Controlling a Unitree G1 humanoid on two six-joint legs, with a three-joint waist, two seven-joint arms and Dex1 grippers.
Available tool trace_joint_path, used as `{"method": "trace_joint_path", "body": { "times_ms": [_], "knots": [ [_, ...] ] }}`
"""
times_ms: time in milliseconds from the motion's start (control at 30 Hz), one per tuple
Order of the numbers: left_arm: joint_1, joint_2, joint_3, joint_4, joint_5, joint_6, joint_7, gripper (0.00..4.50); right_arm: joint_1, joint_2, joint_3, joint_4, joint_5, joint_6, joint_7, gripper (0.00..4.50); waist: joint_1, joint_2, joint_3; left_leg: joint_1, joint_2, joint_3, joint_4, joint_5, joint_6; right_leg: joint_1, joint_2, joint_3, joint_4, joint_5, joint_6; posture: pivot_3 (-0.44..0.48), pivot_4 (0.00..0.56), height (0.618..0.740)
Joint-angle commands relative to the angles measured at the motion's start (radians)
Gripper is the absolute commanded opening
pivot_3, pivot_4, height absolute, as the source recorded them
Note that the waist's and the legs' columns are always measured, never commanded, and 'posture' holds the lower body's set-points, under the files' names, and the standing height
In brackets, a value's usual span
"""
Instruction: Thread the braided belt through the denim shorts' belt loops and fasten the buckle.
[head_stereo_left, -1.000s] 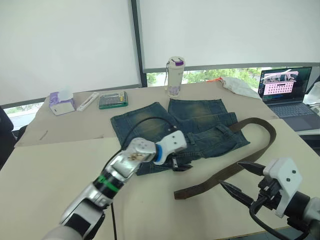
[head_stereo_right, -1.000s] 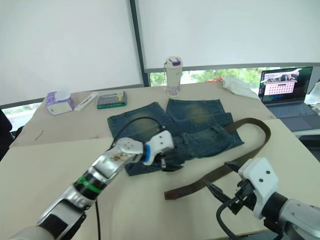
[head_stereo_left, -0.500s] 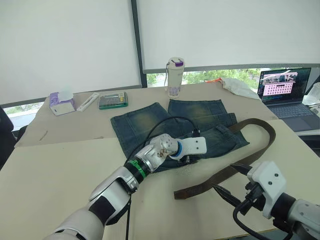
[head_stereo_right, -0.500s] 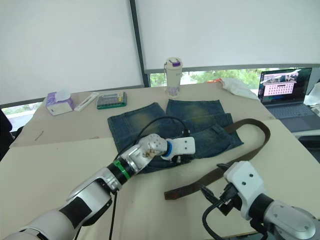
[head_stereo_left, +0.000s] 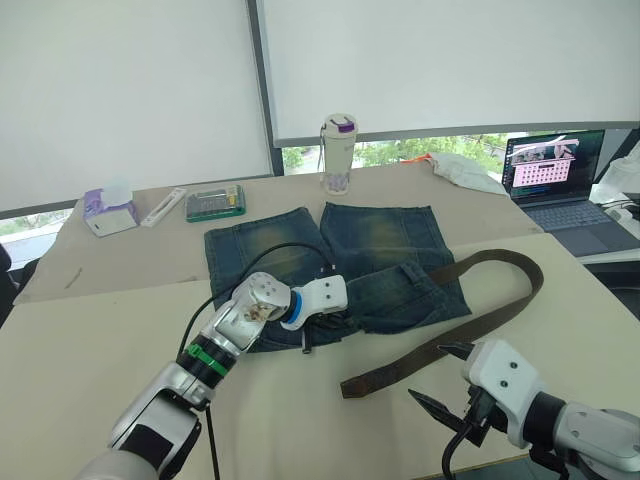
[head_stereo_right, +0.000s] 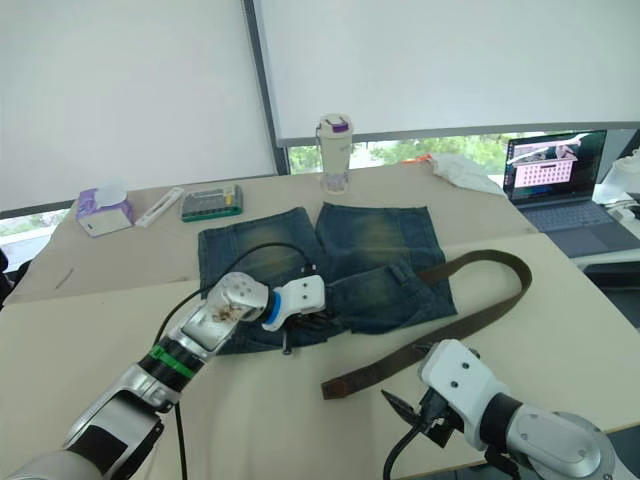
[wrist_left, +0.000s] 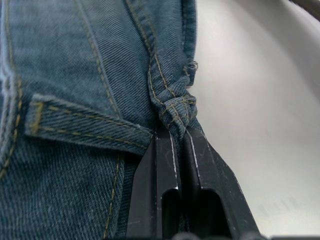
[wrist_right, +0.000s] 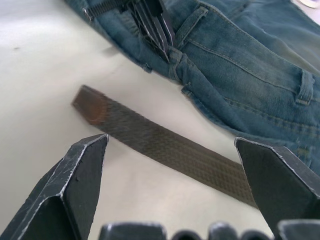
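The denim shorts (head_stereo_left: 375, 250) lie flat mid-table with the waistband toward me. My left gripper (head_stereo_left: 312, 332) is shut on a bunched fold of the waistband edge (wrist_left: 175, 112), beside one of the belt loops (wrist_left: 85, 125). The braided belt (head_stereo_left: 445, 343) lies to the right of the shorts, curving from the waistband round to a free tip (wrist_right: 90, 105) near the table's front. My right gripper (head_stereo_left: 440, 385) hovers open just in front of that tip, holding nothing. The buckle is hidden.
At the table's far edge stand a white bottle with a purple lid (head_stereo_left: 338, 152), a tissue box (head_stereo_left: 108, 210), a flat green-grey box (head_stereo_left: 213, 203) and a crumpled white cloth (head_stereo_left: 462, 170). An open laptop (head_stereo_left: 555, 180) sits at the far right.
My left gripper has gone from open to shut, pinching the shorts' waistband edge. My right gripper stays open and has sunk lower near the belt tip. The camera has shifted.
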Motion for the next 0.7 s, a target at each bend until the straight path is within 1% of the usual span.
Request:
{"method": "trace_joint_path", "body": {
  "times_ms": [33, 200, 333, 500, 600, 633, 700],
  "knots": [
    [0.055, 0.037, 0.013, -0.091, -0.019, 0.076, -0.018, 0.02, -0.043, -0.021, 0.022, 0.001, -0.021, -0.005, 0.052, 4.5, 0.002, 0.0, 0.0, 0.0, 0.0, 0.0, 0.0, 0.0, 0.0, 0.0, 0.0, 0.0, 0.0, 0.0, 0.0, 0.0, 0.15, 0.74],
    [0.099, 0.022, -0.004, -0.131, -0.006, 0.069, 0.022, 0.02, -0.114, -0.035, 0.082, 0.042, -0.053, -0.002, 0.1, 4.5, 0.007, 0.0, 0.0, 0.0, 0.0, 0.0, 0.0, 0.0, 0.0, 0.0, 0.0, 0.0, 0.0, 0.0, 0.0, 0.0, 0.15, 0.74],
    [0.103, -0.002, -0.009, -0.131, -0.01, 0.095, 0.035, 0.02, -0.199, -0.064, 0.174, 0.095, -0.099, 0.009, 0.14, 4.5, 0.012, 0.0, 0.0, 0.0, -0.001, 0.0, 0.001, 0.0, 0.0, 0.001, -0.001, 0.0, 0.0, 0.0, 0.0, 0.0, 0.15, 0.74],
    [0.111, -0.002, -0.003, -0.134, 0.0, 0.08, 0.062, 0.02, -0.302, -0.065, 0.238, 0.162, -0.116, 0.015, 0.187, 4.5, 0.017, 0.0, 0.0, 0.0, -0.001, 0.0, 0.001, 0.0, 0.0, 0.001, -0.001, 0.0, 0.0, 0.0, 0.0, 0.0, 0.15, 0.74],
    [0.113, -0.003, 0.016, -0.15, -0.021, 0.101, 0.063, 0.02, -0.355, -0.069, 0.284, 0.202, -0.146, 0.015, 0.21, 4.5, 0.018, 0.0, 0.0, 0.0, -0.001, 0.0, 0.001, 0.0, 0.0, 0.001, -0.001, 0.0, 0.0, 0.0, 0.0, 0.0, 0.15, 0.74],
    [0.116, 0.0, 0.033, -0.167, -0.051, 0.125, 0.045, 0.02, -0.375, -0.066, 0.298, 0.219, -0.151, 0.023, 0.216, 4.5, 0.019, 0.0, 0.0, 0.0, -0.001, 0.0, 0.001, 0.0, 0.0, 0.001, -0.001, 0.0, 0.0, 0.0, 0.0, 0.0, 0.15, 0.74],
    [0.121, 0.011, 0.061, -0.201, -0.091, 0.168, 0.025, 0.74, -0.407, -0.067, 0.323, 0.245, -0.153, 0.049, 0.235, 4.5, 0.016, 0.0, 0.0, 0.0, -0.001, 0.0, 0.001, 0.0, 0.0, 0.001, -0.001, 0.0, 0.0, 0.0, 0.0, 0.0, 0.15, 0.74]
  ]
}}
